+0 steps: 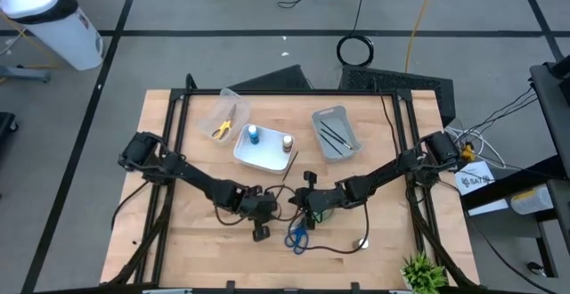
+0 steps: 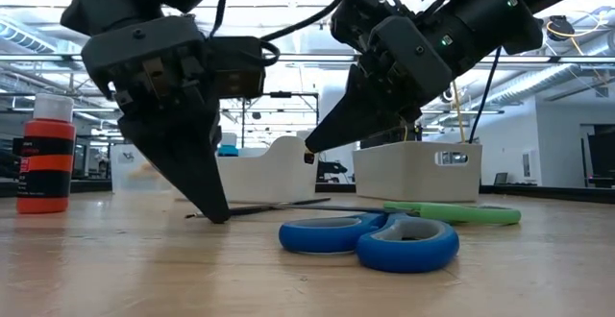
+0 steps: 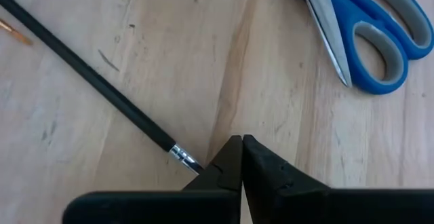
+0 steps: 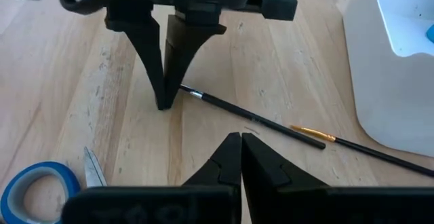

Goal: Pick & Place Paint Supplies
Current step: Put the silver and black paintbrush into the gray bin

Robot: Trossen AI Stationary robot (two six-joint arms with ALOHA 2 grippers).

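A thin black paintbrush (image 3: pixel 102 88) lies flat on the wooden table, its metal ferrule end next to my left gripper (image 3: pixel 241 141). That gripper is shut and points steeply down, its tips at the tabletop (image 2: pixel 217 217) with nothing showing between the fingers. My right gripper (image 4: pixel 241 137) is shut too and hangs above the table (image 2: pixel 309 154), aimed at the left one. Blue-handled scissors (image 2: pixel 384 238) lie flat near the front, and green-handled ones (image 2: pixel 452 211) lie behind them. A second brush with an orange end (image 4: pixel 312 133) lies near the white bin. My left gripper comes from above, slanting, its shut fingertips at the table. The black brush's ferrule end (image 3: pixel 184 156) runs up to the outer side of one finger (image 3: pixel 215 168) and is hidden behind it. Whether they touch, I cannot tell.
At the back stand a white bin (image 1: pixel 264 154) with two small bottles, a clear bin (image 1: pixel 212 118) with yellow scissors and a grey bin (image 1: pixel 338 135) with brushes. An orange paint bottle (image 2: pixel 43 163) stands at the left of the low view. Cables hang from the arms.
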